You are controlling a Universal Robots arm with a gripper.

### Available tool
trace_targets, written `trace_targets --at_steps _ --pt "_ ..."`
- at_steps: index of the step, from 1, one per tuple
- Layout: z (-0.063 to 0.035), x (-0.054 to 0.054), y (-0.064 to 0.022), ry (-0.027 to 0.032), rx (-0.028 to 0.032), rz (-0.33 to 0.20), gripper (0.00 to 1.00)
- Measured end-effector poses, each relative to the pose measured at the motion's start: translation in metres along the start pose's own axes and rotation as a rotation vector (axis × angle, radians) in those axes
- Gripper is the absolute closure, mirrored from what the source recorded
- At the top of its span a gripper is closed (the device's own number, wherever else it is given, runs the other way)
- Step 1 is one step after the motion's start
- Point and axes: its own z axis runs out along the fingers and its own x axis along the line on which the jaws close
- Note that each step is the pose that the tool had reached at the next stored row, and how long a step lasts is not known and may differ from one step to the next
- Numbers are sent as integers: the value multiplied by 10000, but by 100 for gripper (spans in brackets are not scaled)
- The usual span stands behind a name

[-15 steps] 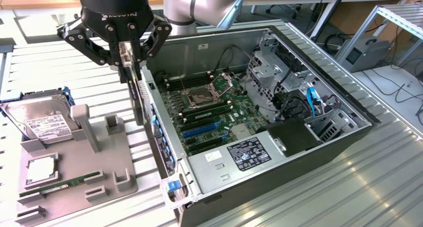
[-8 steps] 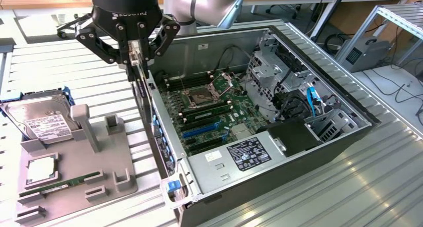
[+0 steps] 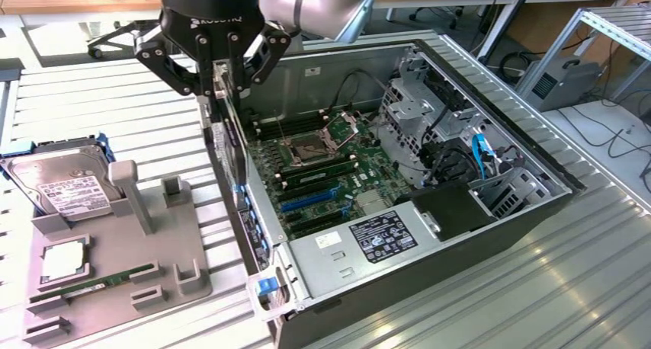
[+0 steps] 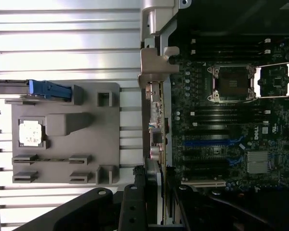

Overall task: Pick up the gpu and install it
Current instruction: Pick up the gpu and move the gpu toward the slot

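The gripper (image 3: 221, 82) is clenched on one end of the gpu (image 4: 157, 122), which hangs edge-on beneath it in the exterior view's upper left. The card is over the left wall of the open computer case (image 3: 508, 116), just beside the motherboard (image 3: 315, 166). It looks light and stiff but fragile, so the bare board edges or the silvery bracket (image 4: 156, 62) are the best places to hold it, not the components or contact strip.

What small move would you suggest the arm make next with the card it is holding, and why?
Probably a short sideways shift toward the motherboard's blue slots. The gripper is shut on the gpu, which hangs by the edge of the open computer case rather than over those slots, and the slots look unoccupied.
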Motion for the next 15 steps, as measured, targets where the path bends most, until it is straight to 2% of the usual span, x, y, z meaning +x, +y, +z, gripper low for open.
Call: trace_targets --at_steps 15 --pt "8 -281 8 -1 0 0 73"
